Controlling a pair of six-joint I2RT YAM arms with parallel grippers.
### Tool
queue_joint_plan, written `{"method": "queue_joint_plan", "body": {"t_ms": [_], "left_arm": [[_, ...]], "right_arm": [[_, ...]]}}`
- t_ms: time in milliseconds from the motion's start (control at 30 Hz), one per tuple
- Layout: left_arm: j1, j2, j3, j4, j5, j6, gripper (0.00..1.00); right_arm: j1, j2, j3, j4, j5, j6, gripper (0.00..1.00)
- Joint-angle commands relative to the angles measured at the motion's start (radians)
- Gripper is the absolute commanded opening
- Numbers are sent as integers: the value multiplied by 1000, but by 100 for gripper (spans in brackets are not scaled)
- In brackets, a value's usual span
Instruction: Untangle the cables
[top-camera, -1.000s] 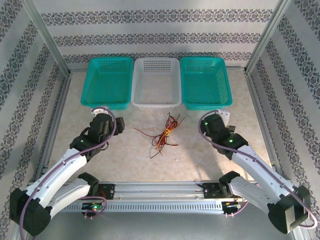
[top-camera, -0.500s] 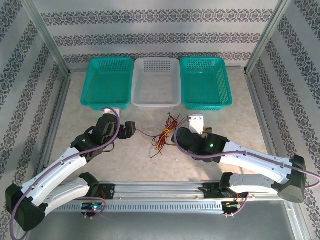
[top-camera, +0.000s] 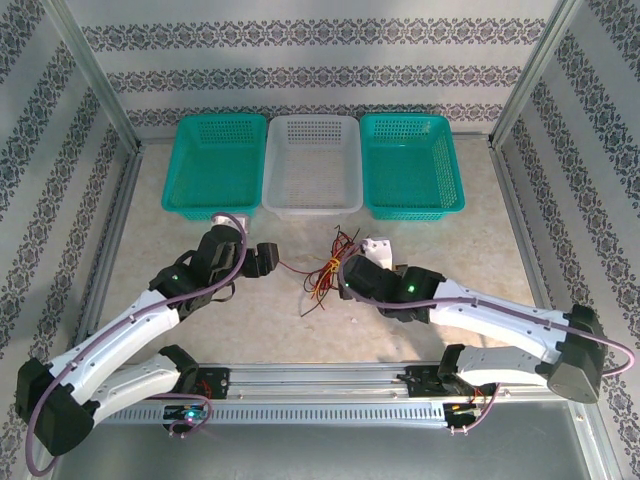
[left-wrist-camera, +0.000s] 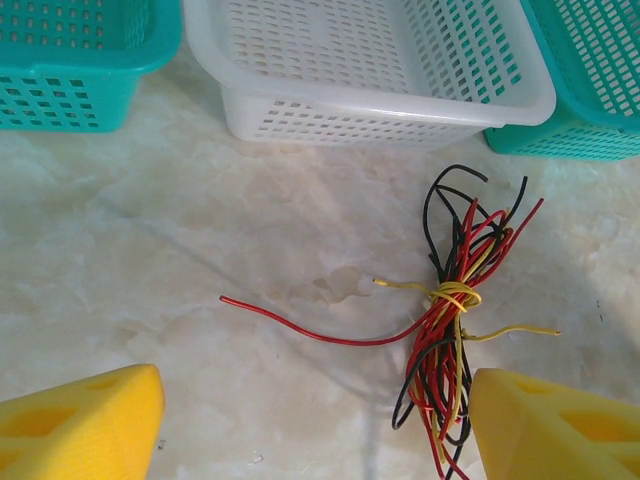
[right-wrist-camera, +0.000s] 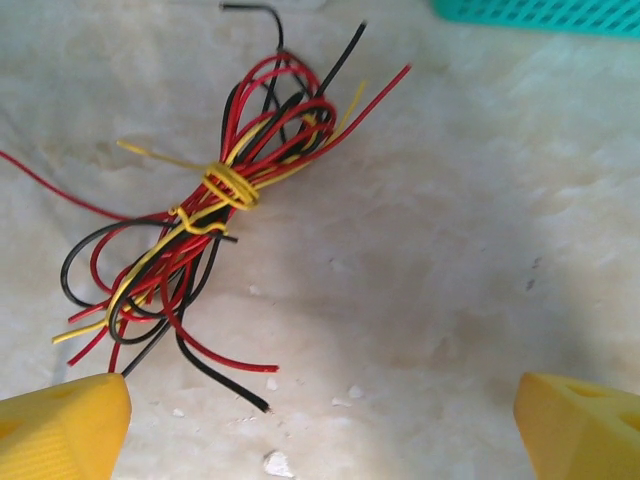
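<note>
Now | cables (top-camera: 328, 268) knotted mid-frame, below white basket (top-camera: 312, 207) | we judge them light, limp (pinch the loose red tail (left-wrist-camera: 300, 330)) | left gripper (left-wrist-camera: 315, 430) and right gripper (right-wrist-camera: 320, 420) both spread wide, empty

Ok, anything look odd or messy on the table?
Only the cables: red, black and yellow strands lie bundled on the table before the white basket, a yellow strand wound round their middle.
</note>
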Motion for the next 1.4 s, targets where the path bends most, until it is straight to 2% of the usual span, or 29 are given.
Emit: {"method": "queue_joint_plan", "body": {"t_ms": [0,133,267,433,567,767,933,1100,1200,1300,1367], "left_arm": [[-14,11,39,10,20,12,75],[-46,23,33,23,47,20,71],[-77,13,7,79,38,-7,72],[-78,7,-7,102,37,-45,71],[-78,7,-6,96,52,-42,70],[-77,-3,-11,87,-12,-55,68],[-77,4,-13,98,-5,-62,67],[-77,8,-11,109,-5,-60,68],[-77,17,-6,118,-5,-63,68],[-77,28,-3,136,-1,-75,70],[-77,42,1,147,6,-83,72]], "right_arm": [[-57,45,-18,80,-203,-23,98],[-81,101,-10,131,-280,-3,95],[-149,181,-38,246,-403,17,90],[-191,283,-16,328,-457,25,93],[-192,377,34,347,-465,21,94],[-175,472,86,364,-442,56,91],[-176,502,102,334,-416,72,79],[-201,540,92,353,-478,78,78],[-201,545,95,351,-480,74,64],[-204,540,89,354,-483,71,39],[-209,527,84,358,-488,58,27]]}}
